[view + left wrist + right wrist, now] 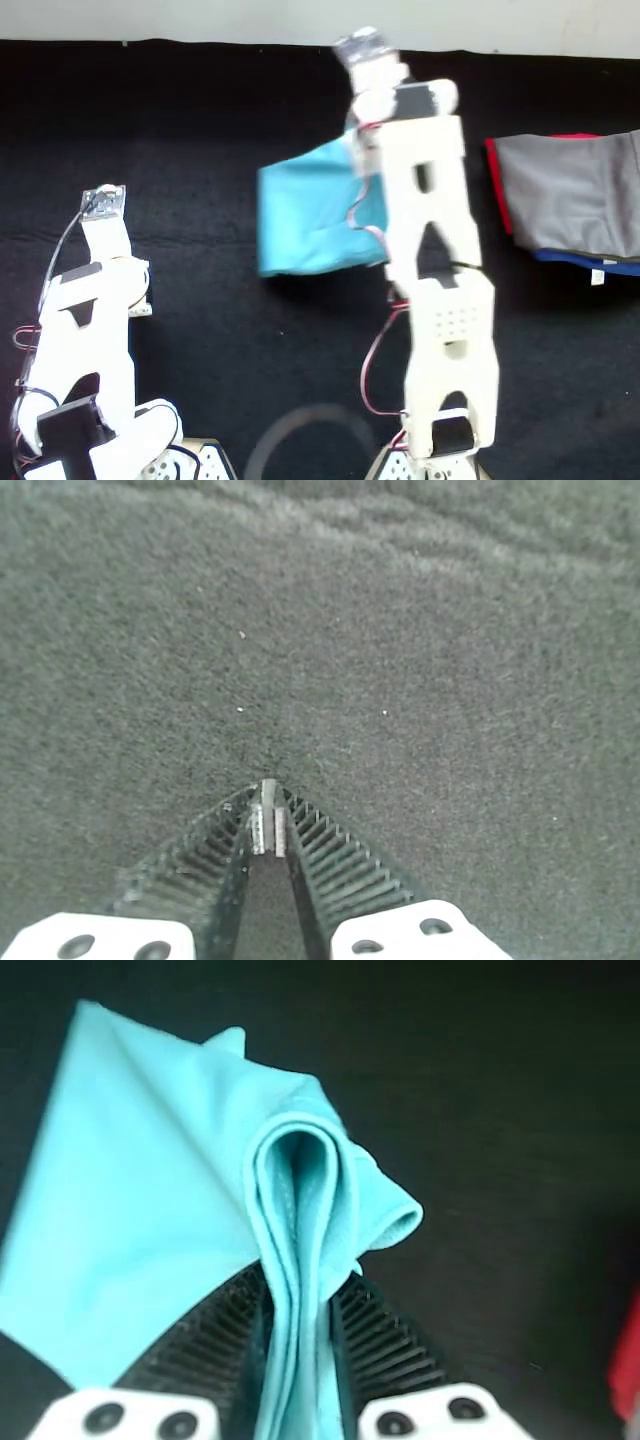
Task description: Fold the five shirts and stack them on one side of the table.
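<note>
Black bench (200,120); folded stack (570,200) at 3 o'clock edge. At centre, teal shirt (310,215), fold clamped in right hand (300,1290), stack toward 3 o'clock from it. At 8 o'clock, left hand (267,815) closed, empty, farther off.

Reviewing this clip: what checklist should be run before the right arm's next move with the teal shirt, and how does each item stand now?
1. Grip: right gripper shut on the teal shirt at a folded edge: ok.
2. Fold: teal shirt neatly folded overall: cannot tell, since the arm hides part of it.
3. Target: stack at the table's right side is tidy, grey shirt on top: ok.
4. Path: black table cover next to the stack is bare: ok.
5. Other arm: left gripper shut, empty, apart from the shirts: ok.
6. Shirt count in stack: cannot tell.
</note>
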### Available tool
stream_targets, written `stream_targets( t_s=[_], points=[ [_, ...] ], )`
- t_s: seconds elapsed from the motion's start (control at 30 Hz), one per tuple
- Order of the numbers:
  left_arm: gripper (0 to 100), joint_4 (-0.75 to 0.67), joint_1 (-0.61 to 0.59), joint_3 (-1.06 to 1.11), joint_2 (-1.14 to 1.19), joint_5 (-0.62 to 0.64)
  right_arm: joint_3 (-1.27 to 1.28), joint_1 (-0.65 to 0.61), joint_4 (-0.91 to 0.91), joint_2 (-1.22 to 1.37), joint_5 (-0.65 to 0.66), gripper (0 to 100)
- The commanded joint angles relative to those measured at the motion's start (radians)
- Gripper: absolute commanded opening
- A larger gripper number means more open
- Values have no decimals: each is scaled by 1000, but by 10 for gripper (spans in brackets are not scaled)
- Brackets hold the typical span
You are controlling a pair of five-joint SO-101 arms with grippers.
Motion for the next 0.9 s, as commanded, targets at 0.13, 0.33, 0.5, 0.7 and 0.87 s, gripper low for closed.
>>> stream_targets(
  t_s=[0.13, 0.33, 0.5, 0.7, 0.87],
  points=[
    [10, -21, -1, 1, -25, -8, -24, 263, 16, -234, 118, 5],
    [10, -21, -1, 2, -25, -8, -24, 418, 16, -282, 210, 5],
    [10, -21, -1, 2, -25, -8, -24, 535, 13, -280, 305, 5],
    [10, -21, -1, 2, -25, -8, -22, 657, -74, -275, 425, 6],
    [10, -21, -1, 2, -25, -8, -24, 742, -188, -185, 511, 6]
  ],
)
